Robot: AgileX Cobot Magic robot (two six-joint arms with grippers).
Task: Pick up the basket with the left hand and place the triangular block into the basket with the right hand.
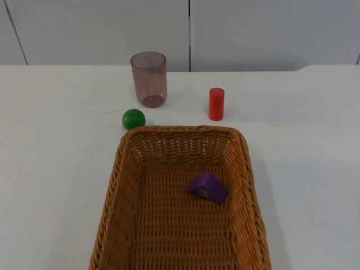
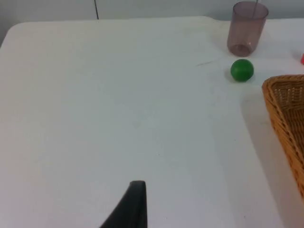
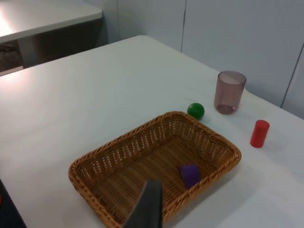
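We see the basket sitting flat on the white table, with the purple block lying inside it on the weave, toward the basket's right wall and nearer its far end. No gripper touches either one. Just past the basket's far left corner sits a green ball, close to the rim but apart from it. Behind the ball stands a tinted cup, upright. A red cylinder stands upright to the right of the cup, well apart from it and beyond the basket's far rim.

From the left wrist we see one black fingertip of the left gripper over bare table, the basket's edge off to its side. From the right wrist we see one fingertip of the right gripper above the basket's near rim. We cannot tell for either gripper how it is set.
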